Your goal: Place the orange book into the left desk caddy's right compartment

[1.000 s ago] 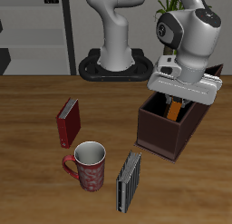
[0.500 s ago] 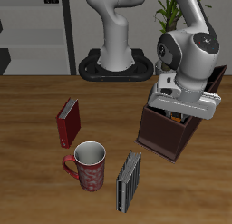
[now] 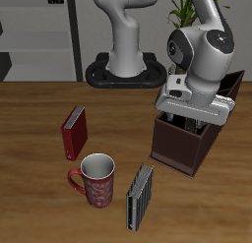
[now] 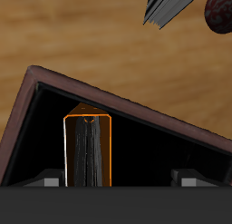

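The gripper [image 3: 190, 117] is sunk low over the left desk caddy [image 3: 177, 149]; whether its jaws are spread or closed I cannot tell, since only 2 grey finger ends show in the wrist view, standing apart from the book. The orange book [image 4: 88, 150] stands upright inside the caddy, page edges up, near a corner wall. Nearer the front sit 1 dark red book [image 3: 74, 132], 1 mug [image 3: 95, 180] and 1 grey striped book [image 3: 140, 196], untouched.
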Available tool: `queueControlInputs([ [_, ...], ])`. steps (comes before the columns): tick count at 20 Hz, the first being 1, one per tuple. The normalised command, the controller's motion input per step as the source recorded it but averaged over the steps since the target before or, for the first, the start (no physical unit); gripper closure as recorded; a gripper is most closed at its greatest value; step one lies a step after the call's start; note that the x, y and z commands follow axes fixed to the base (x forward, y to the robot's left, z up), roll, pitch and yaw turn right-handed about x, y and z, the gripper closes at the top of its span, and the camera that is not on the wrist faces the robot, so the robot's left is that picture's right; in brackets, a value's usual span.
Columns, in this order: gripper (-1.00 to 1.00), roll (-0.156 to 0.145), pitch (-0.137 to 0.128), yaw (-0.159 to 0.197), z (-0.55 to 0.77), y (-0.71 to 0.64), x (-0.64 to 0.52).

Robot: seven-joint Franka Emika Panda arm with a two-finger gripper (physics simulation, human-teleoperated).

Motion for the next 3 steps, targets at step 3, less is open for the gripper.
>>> queueControlInputs([
  [3,-1.00,0.006,-0.038,0.024,0.20,-0.13,-0.18],
])
